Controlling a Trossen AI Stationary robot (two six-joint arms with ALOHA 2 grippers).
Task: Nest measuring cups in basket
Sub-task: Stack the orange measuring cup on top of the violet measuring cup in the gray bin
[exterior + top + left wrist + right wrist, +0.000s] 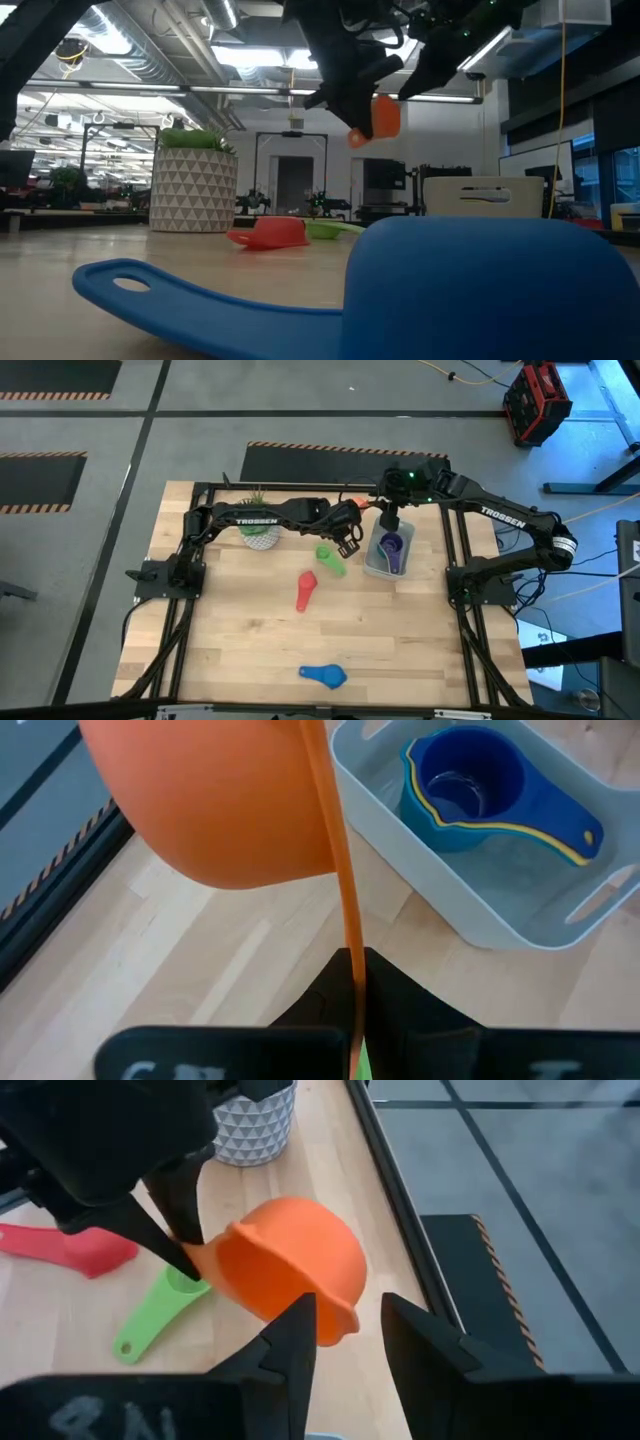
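Standing at the table's back left, the white patterned plant pot (262,536) sits under the left arm. Right of it, the left gripper (349,520) is clamped tight on the thin handle of the orange measuring cup (290,1268) and holds it in the air, clear of the table, with the bowl tilted. The low view shows that cup hanging well above the wood. Below it on the table lies the green measuring cup (329,557), and just in front of that, the red measuring cup (305,590). Near the front edge, well apart from the others, lies the blue measuring cup (324,676), alone.

Further right, the right gripper (348,1332) hovers close to the orange cup's rim with its 2 fingers parted a little; its wrist view shows the rim between them, and whether they touch the cup cannot be told. Right again, the pale grey basket (480,915) stands on the wood at the back right, beneath the right arm. Inside it 3 cups sit nested: a dark blue-purple cup (465,785) inside a yellow cup (545,832), of which only the rim edge shows, inside a teal cup.
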